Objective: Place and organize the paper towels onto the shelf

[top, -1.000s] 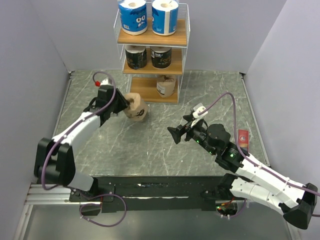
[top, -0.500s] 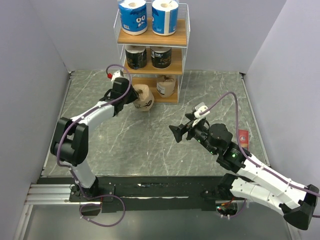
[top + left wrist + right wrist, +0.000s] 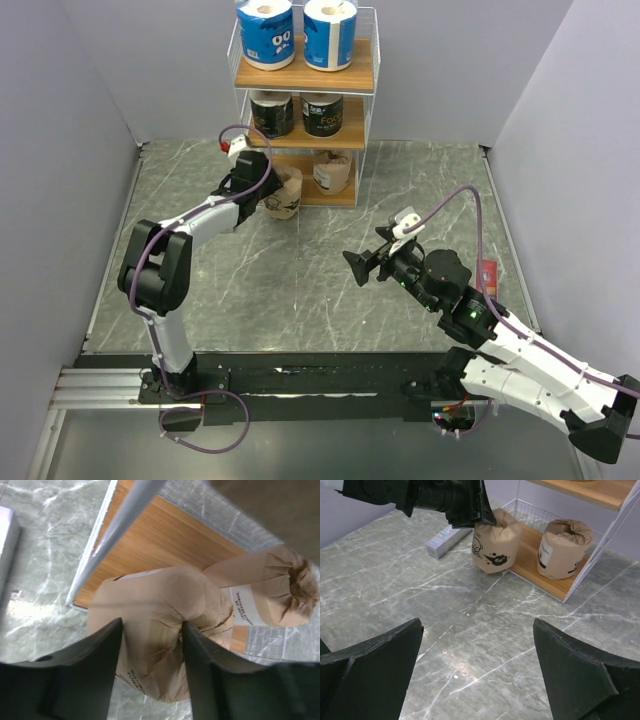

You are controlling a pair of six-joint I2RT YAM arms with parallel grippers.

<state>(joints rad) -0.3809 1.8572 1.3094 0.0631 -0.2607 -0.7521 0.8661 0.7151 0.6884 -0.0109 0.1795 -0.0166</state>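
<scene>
Grey marbled worktop [image 3: 300, 290]. From above, the left claw [image 3: 262, 190] reaches to the shelf [image 3: 300, 75], with a kraft roll [image 3: 283, 195] at the front-left corner of its lowest tier.

Left wrist: the fingers [image 3: 90, 670] touch both sides of the wrapper; whether they are clamped or loose I cannot tell.

Right wrist: the right claw [image 3: 477, 630] is wide and empty.

The roll looks only partly on the wood, so it could tip off on release.
</scene>
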